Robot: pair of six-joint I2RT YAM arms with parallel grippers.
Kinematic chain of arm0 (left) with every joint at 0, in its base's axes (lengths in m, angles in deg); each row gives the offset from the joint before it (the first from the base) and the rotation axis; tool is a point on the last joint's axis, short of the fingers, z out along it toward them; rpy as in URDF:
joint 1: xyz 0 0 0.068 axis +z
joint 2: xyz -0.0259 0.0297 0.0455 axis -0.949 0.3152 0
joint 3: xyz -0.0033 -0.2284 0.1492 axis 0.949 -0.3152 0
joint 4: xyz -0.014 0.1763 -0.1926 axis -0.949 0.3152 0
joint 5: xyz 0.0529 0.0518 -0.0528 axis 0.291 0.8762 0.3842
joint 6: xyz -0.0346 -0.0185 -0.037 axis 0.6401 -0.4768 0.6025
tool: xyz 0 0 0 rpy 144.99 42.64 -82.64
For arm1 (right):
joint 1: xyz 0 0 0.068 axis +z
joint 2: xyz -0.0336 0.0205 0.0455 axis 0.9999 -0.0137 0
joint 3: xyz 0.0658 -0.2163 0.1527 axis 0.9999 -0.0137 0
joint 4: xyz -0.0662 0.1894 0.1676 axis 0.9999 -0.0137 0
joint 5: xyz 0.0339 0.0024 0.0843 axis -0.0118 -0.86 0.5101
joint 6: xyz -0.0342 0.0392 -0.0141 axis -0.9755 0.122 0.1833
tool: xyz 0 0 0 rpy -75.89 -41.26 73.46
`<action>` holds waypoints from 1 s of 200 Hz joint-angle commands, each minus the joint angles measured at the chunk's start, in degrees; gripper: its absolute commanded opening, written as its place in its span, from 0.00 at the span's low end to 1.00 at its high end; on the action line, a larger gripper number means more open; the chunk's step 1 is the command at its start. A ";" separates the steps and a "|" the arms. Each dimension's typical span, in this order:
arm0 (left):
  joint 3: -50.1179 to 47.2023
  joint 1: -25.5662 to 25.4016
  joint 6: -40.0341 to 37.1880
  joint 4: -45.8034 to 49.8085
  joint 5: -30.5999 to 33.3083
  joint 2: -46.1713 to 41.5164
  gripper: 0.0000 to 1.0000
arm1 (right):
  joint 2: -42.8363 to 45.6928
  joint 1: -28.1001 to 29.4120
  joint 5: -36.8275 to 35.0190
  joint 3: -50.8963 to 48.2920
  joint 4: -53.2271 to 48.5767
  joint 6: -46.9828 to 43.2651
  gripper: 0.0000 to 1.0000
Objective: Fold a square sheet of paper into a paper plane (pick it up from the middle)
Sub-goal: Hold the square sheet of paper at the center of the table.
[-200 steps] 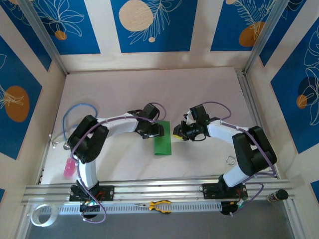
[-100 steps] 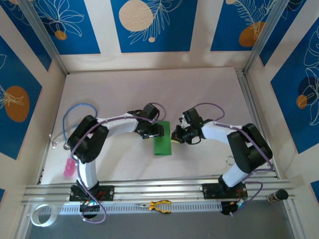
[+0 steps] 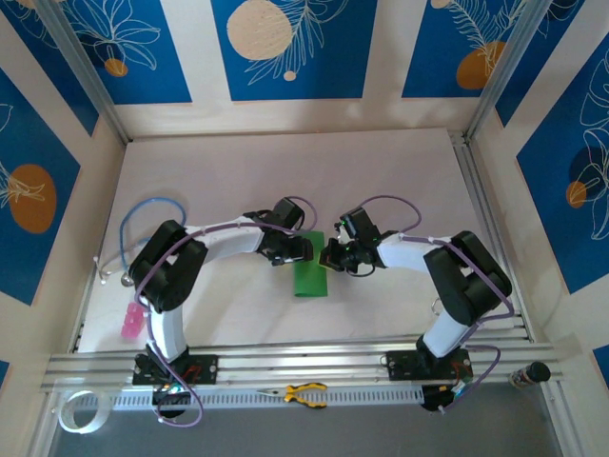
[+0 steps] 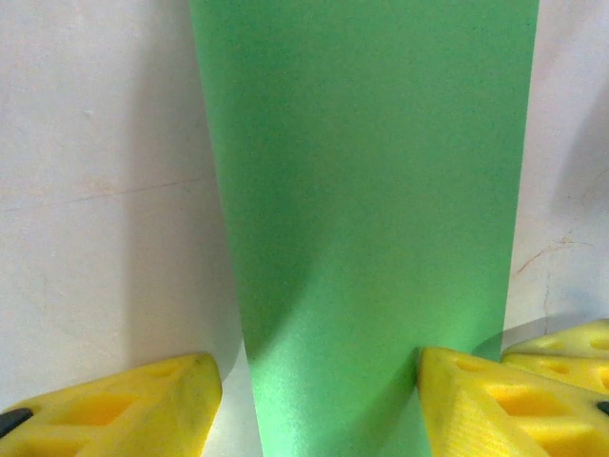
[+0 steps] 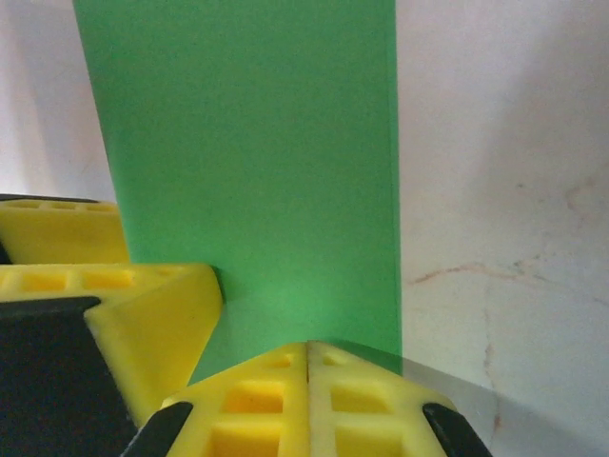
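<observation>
Spread wide on the left gripper (image 4: 314, 376), one finger each side of the green paper's left edge; pressed tip to tip on the right gripper (image 5: 306, 371), touching the paper's edge. Folded into a narrow strip, flat on the white table (image 3: 285, 171) between the arms.

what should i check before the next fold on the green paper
1. Green paper lies on the table between both claws: ok.
2. Left claw is open and straddles the strip's left edge: ok.
3. Right claw is shut, with its tips at the paper's edge: ok. Whether paper is pinched between the tips: cannot tell.
4. Folded layers lie flat with no lift: cannot tell, since the left wrist view shows a shaded band across the strip.
5. Pointed nose formed: not ok, the paper is a straight-sided strip.
6. Pink object and pliers are away from the paper: ok.
</observation>
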 commanded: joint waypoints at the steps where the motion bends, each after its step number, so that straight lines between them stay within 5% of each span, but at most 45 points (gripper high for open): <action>1: -1.68 -0.42 0.18 1.43 0.91 3.47 0.61 | -1.04 0.13 0.51 0.11 1.32 0.33 0.00; 122: -1.06 -0.47 0.53 1.56 0.30 3.27 0.61 | -4.96 0.97 -4.35 -0.90 -2.93 -3.03 0.00; 200: -1.04 0.51 2.26 1.37 2.60 -8.58 0.68 | -9.00 -2.86 -1.18 3.73 -8.39 -12.09 0.00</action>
